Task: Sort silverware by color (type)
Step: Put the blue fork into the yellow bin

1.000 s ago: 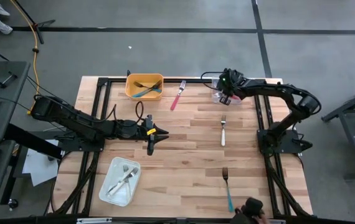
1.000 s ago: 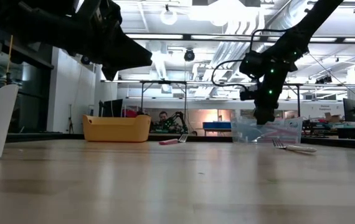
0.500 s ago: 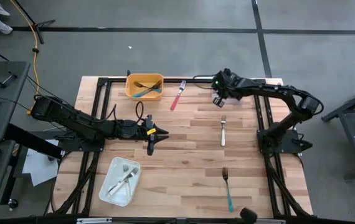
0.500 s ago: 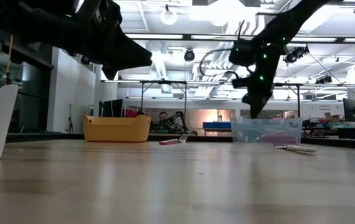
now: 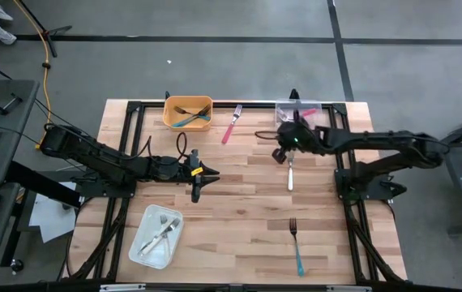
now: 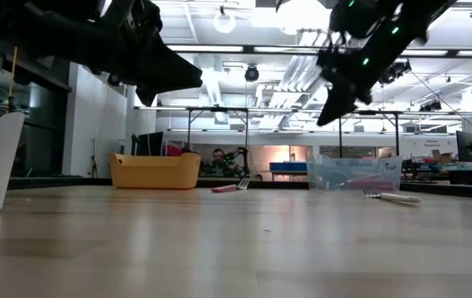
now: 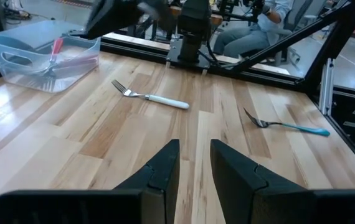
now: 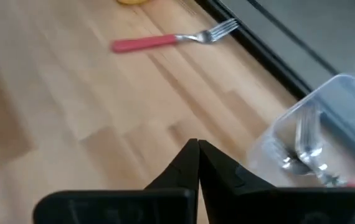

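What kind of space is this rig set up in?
Likely a robotics lab or workshop: the wooden table sits in a black metal frame on bare concrete floor, and the low view shows exposed ceiling ducts and more workbenches behind.

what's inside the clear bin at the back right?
The clear bin holds at least one red-handled fork and more metal heads; the exact count is hidden by overlap and the bin's walls.

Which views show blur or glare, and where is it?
Low view: bright ceiling lights glare, and the near table is soft. Right wrist view: the clear bin is blurred, while the red fork stays fairly readable. High view: evenly lit.
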Controlling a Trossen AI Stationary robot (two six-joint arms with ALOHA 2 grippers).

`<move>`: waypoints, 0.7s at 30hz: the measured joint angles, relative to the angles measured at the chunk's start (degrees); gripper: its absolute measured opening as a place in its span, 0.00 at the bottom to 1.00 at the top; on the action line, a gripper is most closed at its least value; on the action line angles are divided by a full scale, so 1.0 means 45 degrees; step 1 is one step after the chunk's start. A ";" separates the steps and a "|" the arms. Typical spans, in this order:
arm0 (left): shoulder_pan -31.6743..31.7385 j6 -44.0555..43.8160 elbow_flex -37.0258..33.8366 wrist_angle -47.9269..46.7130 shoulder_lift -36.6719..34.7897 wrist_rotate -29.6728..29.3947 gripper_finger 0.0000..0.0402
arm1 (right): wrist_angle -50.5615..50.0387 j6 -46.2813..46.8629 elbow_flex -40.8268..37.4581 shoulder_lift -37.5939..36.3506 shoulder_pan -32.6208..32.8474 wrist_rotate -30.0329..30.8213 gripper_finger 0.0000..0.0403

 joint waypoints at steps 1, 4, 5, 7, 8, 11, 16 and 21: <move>0.0000 0.0000 0.0000 0.0007 -0.0002 -0.0004 0.21 | -0.0314 0.0519 -0.0009 -0.0286 0.0380 0.0048 0.01; 0.0000 0.0000 0.0005 0.0013 -0.0004 -0.0012 0.21 | -0.1371 0.2260 -0.0009 -0.0932 0.1857 0.0211 0.01; 0.0000 0.0000 0.0005 0.0017 -0.0003 -0.0026 0.21 | -0.1810 0.3011 -0.0009 -0.1035 0.2420 0.0365 0.01; 0.0000 0.0005 0.0005 0.0023 -0.0001 -0.0043 0.21 | -0.2665 0.4572 -0.0009 -0.1049 0.3536 0.0684 0.01; 0.0005 0.0005 0.0005 0.0032 -0.0005 -0.0049 0.21 | -0.3117 0.5387 -0.0009 -0.1008 0.4092 0.0775 0.01; 0.0010 0.0008 0.0005 0.0026 -0.0005 -0.0162 0.21 | -0.3997 0.7723 -0.0012 -0.0618 0.5785 0.0791 0.01; 0.0010 0.0228 0.0005 0.0022 -0.0005 -0.0233 0.20 | -0.4458 1.1142 -0.0018 0.0020 0.8331 0.0550 0.03; 0.0010 0.0233 0.0005 0.0012 0.0000 -0.0233 0.20 | -0.4459 1.4221 -0.0018 0.0622 1.0282 -0.0320 0.13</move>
